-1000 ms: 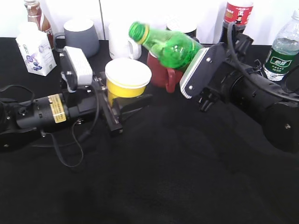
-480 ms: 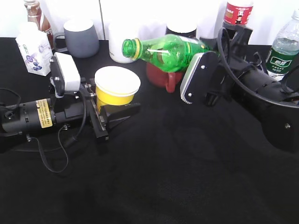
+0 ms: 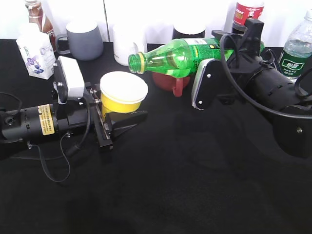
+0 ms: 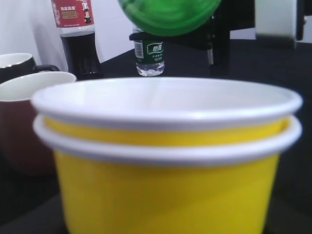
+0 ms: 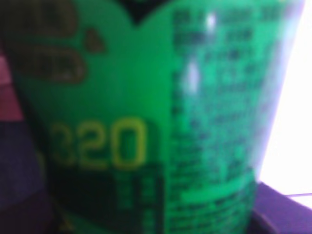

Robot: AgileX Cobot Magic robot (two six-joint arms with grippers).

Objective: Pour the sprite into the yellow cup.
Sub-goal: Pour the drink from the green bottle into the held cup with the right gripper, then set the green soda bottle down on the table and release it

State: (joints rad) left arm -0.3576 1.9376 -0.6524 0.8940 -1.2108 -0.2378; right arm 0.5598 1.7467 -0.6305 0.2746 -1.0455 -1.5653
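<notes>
The yellow cup [image 3: 123, 95] with a white rim is held above the black table, between the fingers of my left gripper [image 3: 119, 117]. It fills the left wrist view [image 4: 165, 190]. The sprite [image 3: 180, 55], a green bottle, lies almost level in my right gripper [image 3: 222, 58], its neck pointing left, its mouth above and just right of the cup's rim. The bottle's label fills the right wrist view [image 5: 146, 122]. The bottle's neck end shows at the top of the left wrist view [image 4: 168, 14]. I cannot see liquid leaving the mouth.
A red mug [image 3: 168, 80] stands behind the cup, under the bottle. A grey mug [image 3: 84, 39], a white mug [image 3: 127, 44], a milk carton [image 3: 36, 53], a cola bottle [image 3: 247, 12] and a clear water bottle [image 3: 295, 48] line the back.
My right gripper has tipped the sprite from a slanted pose to nearly level. My left gripper moved the cup left and slightly toward the front, then held still.
</notes>
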